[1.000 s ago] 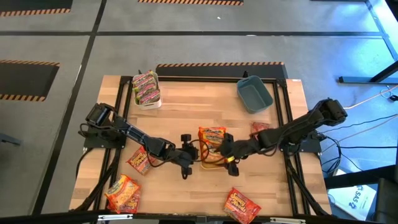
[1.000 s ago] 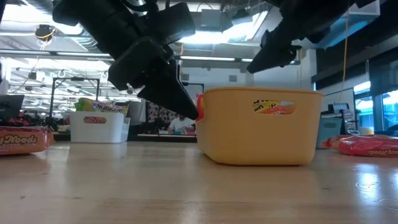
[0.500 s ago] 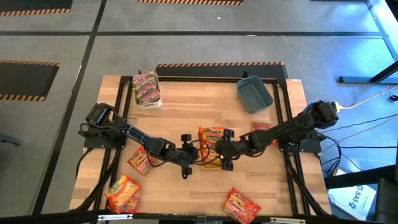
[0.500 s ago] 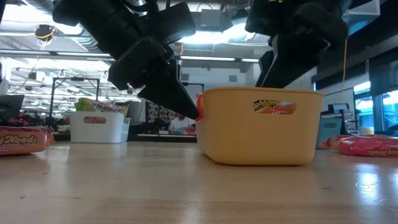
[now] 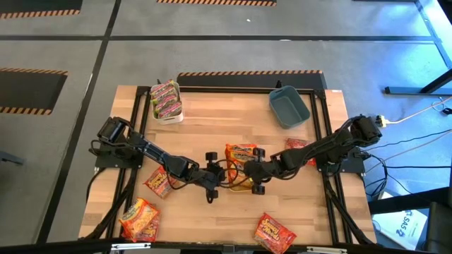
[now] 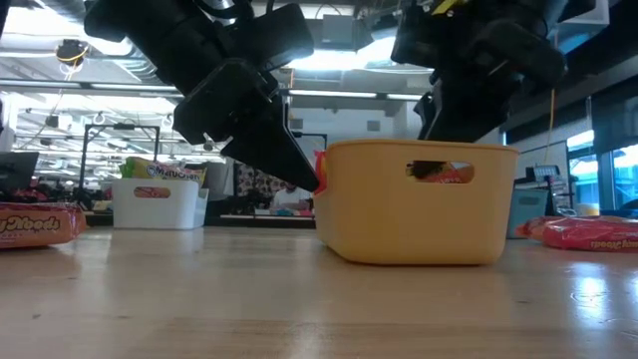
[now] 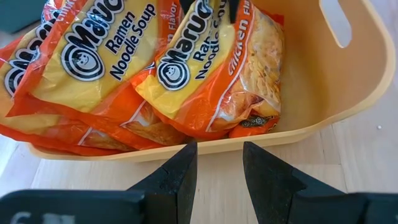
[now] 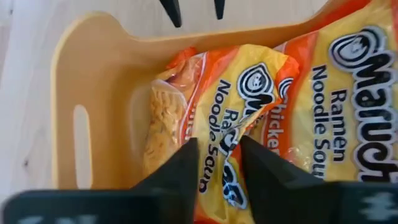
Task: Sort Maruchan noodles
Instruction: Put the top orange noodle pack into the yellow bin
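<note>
Orange noodle packets (image 7: 211,74) are stacked in the yellow bin (image 5: 239,185) at table centre. Green packets (image 5: 165,98) fill the white bin (image 5: 169,116). The blue bin (image 5: 288,107) is empty; five packets are left loose on the table (image 5: 212,127). The right gripper (image 8: 214,163), fingers narrowly apart, is lowered onto an orange packet. The left gripper (image 7: 219,163), fingers apart and empty, is held against the yellow bin's rim.

Shiny packets, smooth bins, pale wood

The Maruchan noodles (image 7: 205,74) are in crinkly, shiny plastic wrap that catches the light. The yellow bin (image 7: 348,87) is smooth plastic with a soft, dull shine, and the white bin (image 6: 159,204) looks the same. The surface (image 5: 226,123) is pale wood with fine lines, a bit glossy. The left gripper (image 7: 217,180) fingers (image 7: 180,180) look dark, matt and smooth.
</note>
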You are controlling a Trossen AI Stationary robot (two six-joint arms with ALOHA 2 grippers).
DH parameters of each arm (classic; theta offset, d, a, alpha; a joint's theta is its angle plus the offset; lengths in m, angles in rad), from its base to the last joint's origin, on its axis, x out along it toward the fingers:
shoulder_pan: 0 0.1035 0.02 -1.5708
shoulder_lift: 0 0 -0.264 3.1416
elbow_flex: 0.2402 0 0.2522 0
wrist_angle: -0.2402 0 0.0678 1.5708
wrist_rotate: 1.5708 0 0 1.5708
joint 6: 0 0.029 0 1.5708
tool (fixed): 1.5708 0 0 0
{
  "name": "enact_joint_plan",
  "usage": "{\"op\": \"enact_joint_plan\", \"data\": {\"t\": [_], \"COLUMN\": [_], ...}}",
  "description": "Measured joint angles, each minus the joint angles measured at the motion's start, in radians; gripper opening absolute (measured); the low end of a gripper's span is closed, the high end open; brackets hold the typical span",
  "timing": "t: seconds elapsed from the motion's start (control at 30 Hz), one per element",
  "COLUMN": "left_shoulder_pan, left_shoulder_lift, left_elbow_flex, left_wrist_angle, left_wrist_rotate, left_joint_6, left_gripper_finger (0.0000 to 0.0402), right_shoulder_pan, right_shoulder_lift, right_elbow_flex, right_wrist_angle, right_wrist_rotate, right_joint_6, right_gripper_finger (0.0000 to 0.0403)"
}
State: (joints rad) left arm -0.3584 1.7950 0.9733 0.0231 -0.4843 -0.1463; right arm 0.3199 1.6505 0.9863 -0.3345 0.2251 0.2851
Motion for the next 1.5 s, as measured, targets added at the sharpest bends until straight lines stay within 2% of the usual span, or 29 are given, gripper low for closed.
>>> {"op": "enact_joint_plan", "data": {"t": [0.2, 0.3, 0.53, 0.8, 0.87, 0.93, 1.07, 1.3, 1.5], "left_shoulder_pan": [0.0, 0.0, 0.0, 0.0, 0.0, 0.0, 0.0, 0.0, -0.017], "left_shoulder_lift": [0.0, 0.0, 0.0, 0.0, 0.0, 0.0, 0.0, 0.0, -0.075], "left_elbow_flex": [0.0, 0.0, 0.0, 0.0, 0.0, 0.0, 0.0, 0.0, 0.0], "left_wrist_angle": [0.0, 0.0, 0.001, 0.001, 0.001, 0.001, 0.001, 0.001, -0.016], "left_wrist_rotate": [0.0, -0.002, -0.004, -0.004, -0.004, -0.004, -0.004, 0.005, -0.004], "left_joint_6": [0.0, 0.006, 0.025, 0.026, 0.026, 0.026, 0.026, 0.026, 0.027], "left_gripper_finger": [0.0123, 0.0123, 0.0123, 0.0123, 0.0123, 0.0123, 0.0123, 0.0123, 0.0123], "right_shoulder_pan": [0.002, 0.015, 0.077, 0.14, 0.154, 0.16, 0.157, 0.142, 0.143], "right_shoulder_lift": [0.0, -0.016, -0.055, -0.058, -0.058, -0.058, -0.058, -0.058, -0.058], "right_elbow_flex": [0.0, 0.0, 0.0, 0.0, 0.0, 0.0, 0.0, 0.0, 0.0], "right_wrist_angle": [0.0, 0.0, -0.008, -0.007, -0.007, -0.008, -0.009, -0.008, -0.008], "right_wrist_rotate": [0.045, 0.095, 0.294, 0.654, 0.709, 0.716, 0.661, 0.665, 0.661], "right_joint_6": [-0.043, -0.054, -0.097, -0.207, -0.231, -0.24, -0.23, -0.24, -0.241], "right_gripper_finger": [0.0009, 0.001, 0.0002, 0.0, 0.0, 0.0, 0.0, 0.0, 0.0]}}
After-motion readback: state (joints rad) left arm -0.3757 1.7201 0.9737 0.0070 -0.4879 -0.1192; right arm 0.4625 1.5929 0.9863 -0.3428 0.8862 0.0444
